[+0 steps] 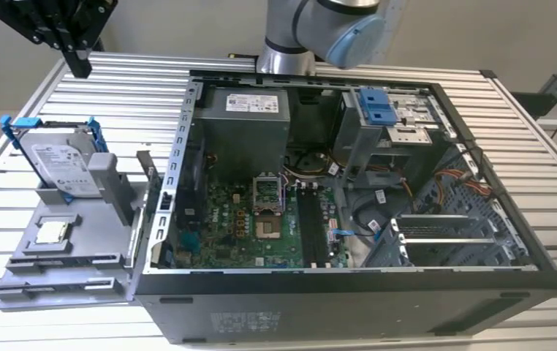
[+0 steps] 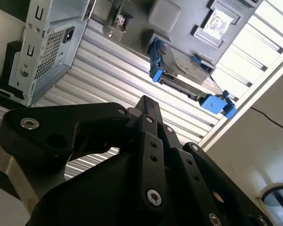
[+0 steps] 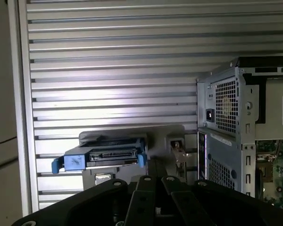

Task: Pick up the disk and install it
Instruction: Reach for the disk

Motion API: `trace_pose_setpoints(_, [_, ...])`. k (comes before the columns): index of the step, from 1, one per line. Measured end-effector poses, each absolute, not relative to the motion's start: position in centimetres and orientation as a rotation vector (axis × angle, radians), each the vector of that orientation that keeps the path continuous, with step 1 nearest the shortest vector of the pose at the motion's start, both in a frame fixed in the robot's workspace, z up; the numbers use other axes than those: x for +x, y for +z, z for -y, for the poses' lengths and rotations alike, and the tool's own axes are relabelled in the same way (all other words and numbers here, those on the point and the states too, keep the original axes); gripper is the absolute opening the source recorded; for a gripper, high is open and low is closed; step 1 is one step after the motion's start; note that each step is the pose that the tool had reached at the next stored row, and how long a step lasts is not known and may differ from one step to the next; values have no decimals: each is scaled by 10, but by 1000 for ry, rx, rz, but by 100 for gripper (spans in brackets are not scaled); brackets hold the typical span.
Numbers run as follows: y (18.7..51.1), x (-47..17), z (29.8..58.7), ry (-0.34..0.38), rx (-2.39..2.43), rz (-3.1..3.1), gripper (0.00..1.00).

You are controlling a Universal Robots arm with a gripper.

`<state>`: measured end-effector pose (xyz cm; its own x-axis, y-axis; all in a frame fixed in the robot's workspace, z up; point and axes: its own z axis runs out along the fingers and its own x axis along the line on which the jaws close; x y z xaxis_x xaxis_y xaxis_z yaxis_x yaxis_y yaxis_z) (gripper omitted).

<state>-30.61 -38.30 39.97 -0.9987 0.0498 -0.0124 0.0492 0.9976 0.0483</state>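
The gripper [image 1: 80,67] hangs at the upper left of the exterior view, above the slatted counter [image 1: 132,95]. Its jaws appear closed, with nothing between them. The disk [image 1: 59,164] is not yet picked up. It stands on edge, leaning, in a grey holder [image 1: 103,186] at the exterior view's left, just beside the open computer case [image 1: 357,292] and well apart from the gripper.

Likely hazards from this state:

- Closed jaws. A descent without opening would probably strike the disk's upper edge and tip it out of the holder.
- Leaning disk. Jaws that close square to the counter rather than to the disk's faces may grip unevenly, and the disk could twist or slip.
- Blue rail [image 1: 23,123]. It looks like thin plastic, so a grip on the rail alone may flex it and loosen the hold.
- Tight surroundings. The case wall stands close to the holder, and a wide approach risks contact with it.
- Small chip [image 1: 52,232]. It lies on the same tray, below the disk, and a dropped disk could land on it.
- Cage [image 1: 381,128]. Cables run near it inside the case and could snag a tilted disk.
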Motion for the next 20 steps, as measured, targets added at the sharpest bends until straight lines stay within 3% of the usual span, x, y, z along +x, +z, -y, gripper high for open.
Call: trace_pose_setpoints(20, [400,-338,371,75,52,-3127,0])
